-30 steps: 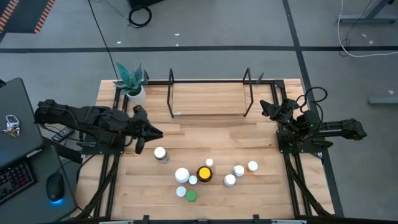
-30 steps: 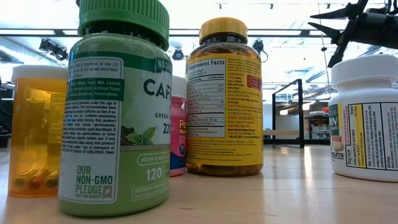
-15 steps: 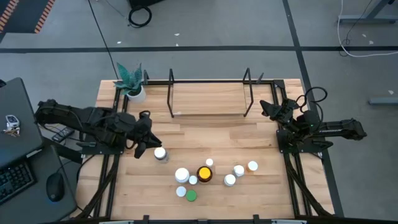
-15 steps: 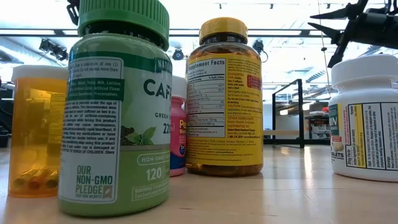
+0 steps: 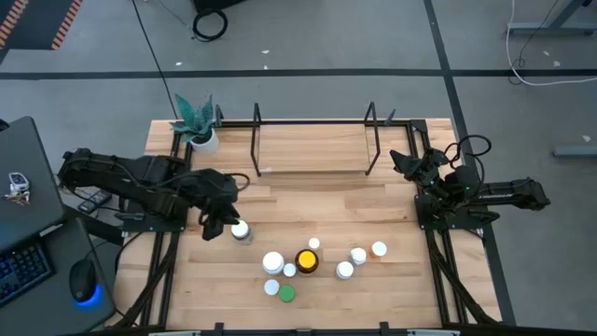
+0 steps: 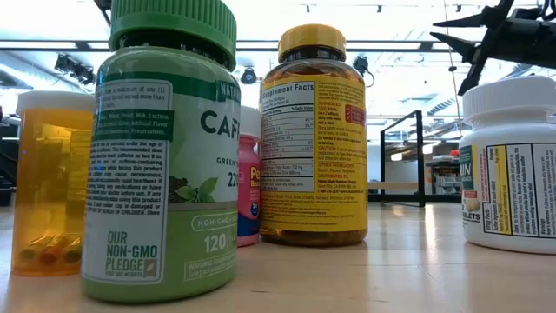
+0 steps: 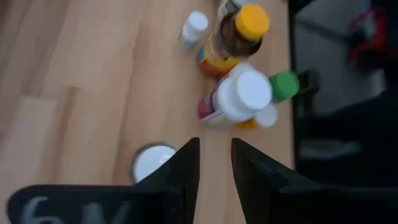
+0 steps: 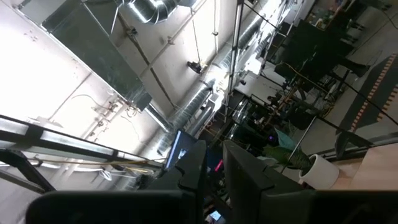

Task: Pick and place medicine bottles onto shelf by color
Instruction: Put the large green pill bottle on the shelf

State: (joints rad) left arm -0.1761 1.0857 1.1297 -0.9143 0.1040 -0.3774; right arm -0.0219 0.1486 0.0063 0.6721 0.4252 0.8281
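Note:
Several medicine bottles stand upright in a cluster near the table's front middle, among them a dark amber one with a yellow cap (image 5: 306,259) and a green-capped one (image 5: 286,293). One white-capped bottle (image 5: 241,231) stands apart to their left. My left gripper (image 5: 217,226) hangs tipped downward just left of it, narrowly open with only bare table between the fingers (image 7: 215,163); the white cap (image 7: 152,163) shows beside one finger. The shelf (image 5: 257,140) stands at the far middle with no bottles on it. My right gripper (image 5: 399,159) waits at the right, slightly open and pointing upward.
A potted plant (image 5: 196,121) stands at the far left corner beside the shelf. Bare wood lies between the shelf and the bottle cluster. A laptop and mouse sit off the table's left edge.
My left gripper has tipped from nearly level to pointing steeply down, and has come a little toward the table's near edge, ending beside the lone white-capped bottle. The bottles have stayed where they were.

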